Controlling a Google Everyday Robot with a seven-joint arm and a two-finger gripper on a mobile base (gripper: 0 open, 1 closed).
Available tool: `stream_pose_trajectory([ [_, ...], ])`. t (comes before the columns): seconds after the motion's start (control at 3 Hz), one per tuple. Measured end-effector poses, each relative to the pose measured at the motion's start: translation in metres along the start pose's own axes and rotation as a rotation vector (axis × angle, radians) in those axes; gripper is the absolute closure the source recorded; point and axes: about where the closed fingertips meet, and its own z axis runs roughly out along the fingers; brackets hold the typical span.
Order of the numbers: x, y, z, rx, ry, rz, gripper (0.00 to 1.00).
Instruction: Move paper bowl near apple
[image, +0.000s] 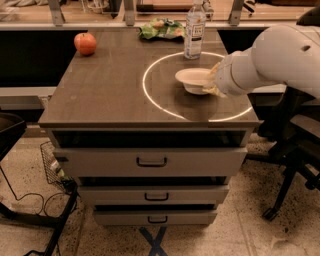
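paper bowl (192, 78), gripper (214, 83) at its right rim

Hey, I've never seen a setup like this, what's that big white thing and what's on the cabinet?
That white shape is a robot arm reaching in from the right. Its gripper, the grasping end, is at the right rim of a paper bowl; whether it grips the bowl, I cannot tell. One camera looks down at the drawer cabinet from the front. On top are also an apple at the far left corner, and a green snack bag and a water bottle at the back.
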Motion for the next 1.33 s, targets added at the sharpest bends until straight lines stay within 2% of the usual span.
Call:
stream_pose_trajectory([
  [0.33,-0.001,0.0,-0.001,0.0,-0.001,-0.002,0.93],
  [0.67,-0.003,0.0,-0.001,0.001,-0.001,-0.004,1.0],
  [1.0,-0.003,0.0,-0.001,0.001,-0.001,-0.004,1.0],
  [1.33,-0.01,-0.011,-0.002,0.013,0.001,-0.039,1.0],
])
